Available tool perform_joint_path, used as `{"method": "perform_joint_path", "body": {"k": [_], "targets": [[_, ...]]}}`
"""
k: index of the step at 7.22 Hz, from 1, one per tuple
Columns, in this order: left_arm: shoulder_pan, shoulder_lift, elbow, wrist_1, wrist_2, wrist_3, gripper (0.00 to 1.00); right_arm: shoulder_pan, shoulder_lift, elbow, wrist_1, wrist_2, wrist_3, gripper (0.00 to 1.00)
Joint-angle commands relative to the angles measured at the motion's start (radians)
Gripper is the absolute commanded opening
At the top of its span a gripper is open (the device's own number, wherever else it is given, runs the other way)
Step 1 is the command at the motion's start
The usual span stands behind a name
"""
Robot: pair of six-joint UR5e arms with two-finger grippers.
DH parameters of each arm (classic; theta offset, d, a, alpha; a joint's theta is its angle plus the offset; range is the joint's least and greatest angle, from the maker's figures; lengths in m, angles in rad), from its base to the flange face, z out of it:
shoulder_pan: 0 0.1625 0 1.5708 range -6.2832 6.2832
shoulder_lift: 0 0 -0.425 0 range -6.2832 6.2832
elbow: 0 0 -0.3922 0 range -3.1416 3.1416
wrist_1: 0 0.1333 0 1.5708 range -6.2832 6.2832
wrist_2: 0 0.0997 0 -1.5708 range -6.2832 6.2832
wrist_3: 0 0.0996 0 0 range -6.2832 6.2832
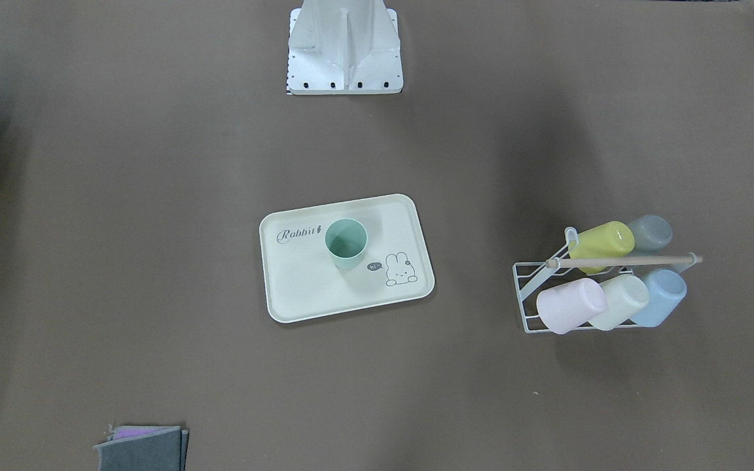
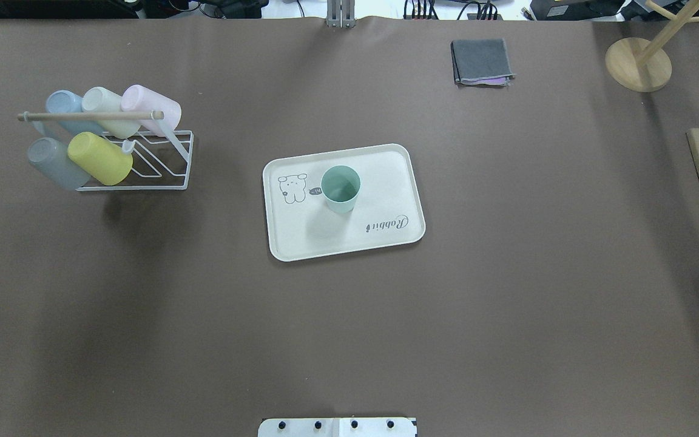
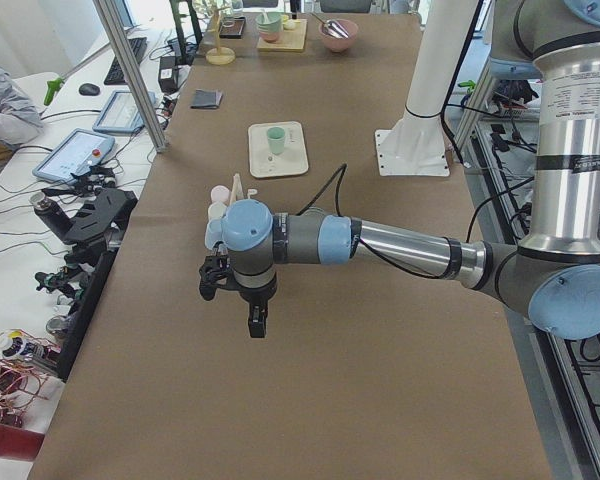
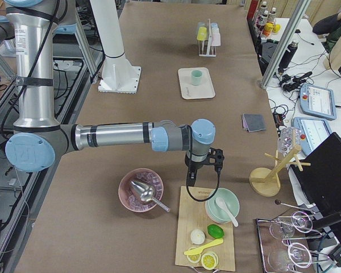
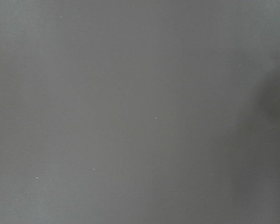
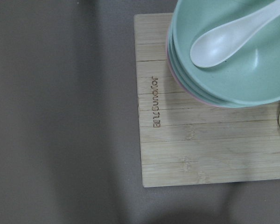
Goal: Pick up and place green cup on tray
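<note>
The green cup (image 1: pixel 346 243) stands upright, mouth up, near the middle of the cream "Rabbit" tray (image 1: pixel 298 294). Both also show in the overhead view, the cup (image 2: pixel 341 188) on the tray (image 2: pixel 301 240). My left gripper (image 3: pixel 255 322) shows only in the exterior left view, hanging over bare table near the cup rack, far from the tray. My right gripper (image 4: pixel 192 179) shows clearly only in the exterior right view, above the wooden board's edge. I cannot tell whether either is open or shut. Nothing visibly hangs from either.
A white wire rack (image 2: pixel 88 115) with several pastel cups lying in it sits on my left. A folded grey cloth (image 2: pixel 482 60), a wooden stand (image 2: pixel 638 64) and a wooden board (image 6: pixel 186 140) with stacked green bowls (image 6: pixel 242 74) and a spoon sit on my right.
</note>
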Motion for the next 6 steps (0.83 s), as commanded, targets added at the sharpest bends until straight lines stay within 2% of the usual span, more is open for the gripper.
{"method": "perform_joint_path", "body": {"k": [1, 3, 4, 6], "targets": [[0.004, 0.029, 0.030, -0.010, 0.005, 0.016, 0.99, -0.001, 0.000, 0.006, 0.000, -0.001, 0.000, 1.00], [0.003, 0.038, 0.026, -0.008, -0.029, 0.015, 0.99, -0.001, 0.000, 0.004, 0.000, -0.001, -0.002, 1.00], [0.003, 0.038, 0.035, -0.005, -0.098, 0.016, 0.98, 0.001, 0.000, 0.006, 0.000, -0.001, -0.002, 1.00], [0.001, 0.040, 0.034, -0.002, -0.103, 0.015, 0.99, 0.001, 0.001, 0.008, 0.000, -0.001, -0.002, 1.00]]}}
